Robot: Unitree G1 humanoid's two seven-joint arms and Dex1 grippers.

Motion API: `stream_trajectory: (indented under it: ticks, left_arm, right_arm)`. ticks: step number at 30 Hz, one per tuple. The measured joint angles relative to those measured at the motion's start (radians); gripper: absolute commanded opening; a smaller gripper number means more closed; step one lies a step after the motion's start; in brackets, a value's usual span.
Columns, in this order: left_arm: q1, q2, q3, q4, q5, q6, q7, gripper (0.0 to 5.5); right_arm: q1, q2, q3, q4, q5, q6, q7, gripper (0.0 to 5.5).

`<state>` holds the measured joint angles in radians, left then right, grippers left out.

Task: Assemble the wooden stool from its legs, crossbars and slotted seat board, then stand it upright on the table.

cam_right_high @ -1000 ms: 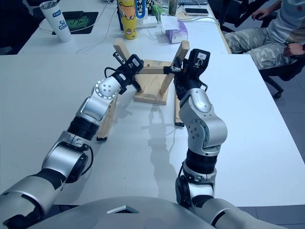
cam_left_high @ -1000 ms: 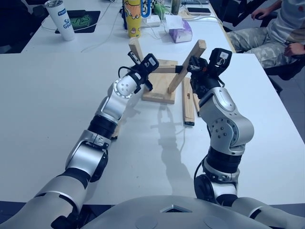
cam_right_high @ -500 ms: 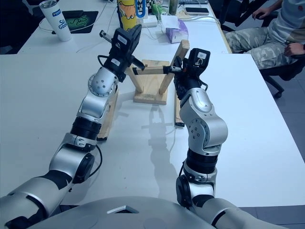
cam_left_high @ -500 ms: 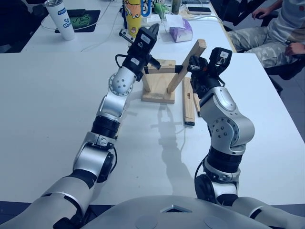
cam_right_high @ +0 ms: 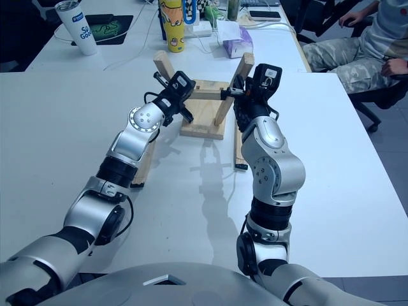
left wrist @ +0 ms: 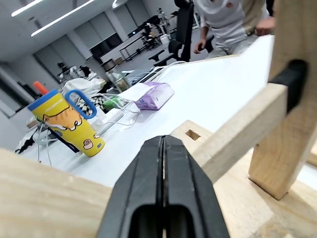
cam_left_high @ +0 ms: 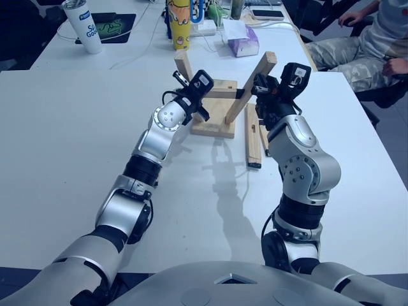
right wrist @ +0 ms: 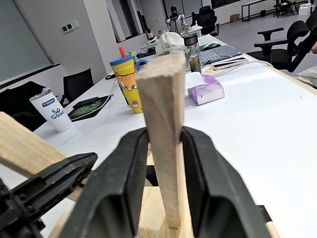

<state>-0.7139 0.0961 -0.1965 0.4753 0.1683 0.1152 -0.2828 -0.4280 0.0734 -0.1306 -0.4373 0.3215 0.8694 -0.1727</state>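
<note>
Table: big white one (cam_left_high: 76, 127), with a yellow cup (cam_left_high: 178, 22), a tumbler (cam_left_high: 83, 25) and a tissue pack (cam_left_high: 241, 44) parked on the next table behind it.
Stool so far: seat board (cam_left_high: 213, 127) lies flat on the table toward the far side. The left leg (cam_left_high: 183, 64) and right leg (cam_left_high: 262, 67) both stick up out of it and lean outward, and the crossbar (left wrist: 237, 126) spans between them partway up.
Loose bits: two spare sticks lie on the table just beside the seat board on my right. Another stick (cam_right_high: 141, 167) lies under my left forearm.
Right gripper (right wrist: 166, 134): clamped on the right leg around its middle, wood sitting squarely between both pads.
Left gripper (left wrist: 163, 144): jaws pinched together with nothing between the tips, sitting just beside the left leg where the crossbar meets it. Can't tell if it's actually touching the wood.
Handling guess: plain sawn timber, so stiff, light, grippy enough and not fragile. The weak spots are the joints, which look push-fit and could wobble or pop if I lever a leg sideways.
Where I'd grab: low on a leg near its slot for pushing it home, flat faces against the pads. For the loose sticks, mid-length so they don't swing.
Progress guess: roughly halfway. Two legs are in, more parts to fit, and it's nowhere near ready to flip upright.
</note>
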Motion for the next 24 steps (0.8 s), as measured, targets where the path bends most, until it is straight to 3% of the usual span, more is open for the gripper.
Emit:
stream_trajectory:
  ticks: [5, 9, 17, 18, 24]
  left_arm:
    - [0.013, -0.058, 0.131, -0.194, -0.168, -0.129, 0.043, 0.00]
    - [0.019, -0.109, 0.182, -0.456, -0.295, -0.092, 0.064, 0.00]
    - [0.088, -0.022, 0.310, -0.620, -0.336, 0.020, 0.137, 0.00]
    - [0.118, -0.013, 0.308, -0.617, -0.322, 0.021, 0.141, 0.00]
    - [0.223, 0.004, 0.310, -0.615, -0.303, 0.019, 0.162, 0.00]
  right_arm:
    - [-0.004, -0.010, 0.001, 0.007, -0.002, -0.002, 0.007, 0.96]
    - [-0.006, -0.022, 0.010, 0.016, -0.005, -0.007, 0.013, 0.96]
    - [-0.004, -0.063, 0.022, 0.043, -0.003, -0.050, 0.087, 0.96]
    - [-0.004, -0.067, 0.022, 0.043, -0.001, -0.056, 0.098, 1.32]
    - [-0.004, -0.088, 0.012, 0.043, 0.015, -0.073, 0.144, 2.23]
